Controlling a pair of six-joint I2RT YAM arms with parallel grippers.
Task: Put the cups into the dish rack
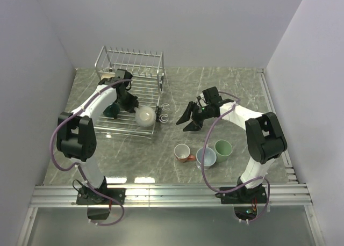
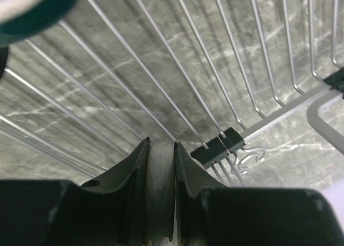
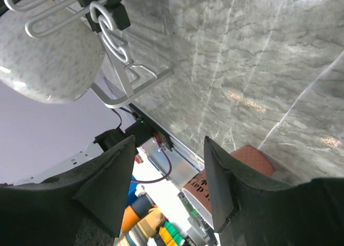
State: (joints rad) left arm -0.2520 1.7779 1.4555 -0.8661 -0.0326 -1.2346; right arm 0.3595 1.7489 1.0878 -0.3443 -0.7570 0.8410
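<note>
The dish rack (image 1: 130,53) stands at the far left. In it lie a dark green cup (image 1: 112,110), a tan cup (image 1: 107,74) at the back left, and a wide cream cup (image 1: 144,115) at the front right. My left gripper (image 1: 134,106) reaches into the rack, shut on the cream cup; a pale strip of it shows between the jaws of the left gripper (image 2: 161,142). My right gripper (image 1: 189,120) hovers open and empty right of the rack. Three cups stand on the table: red-brown (image 1: 183,152), blue-grey (image 1: 206,157), pale green (image 1: 223,148).
Two wire hooks (image 1: 164,114) hang off the rack's right end. An aluminium rail (image 1: 172,192) runs along the near table edge and another (image 1: 274,111) along the right side. Walls close in the back and both sides.
</note>
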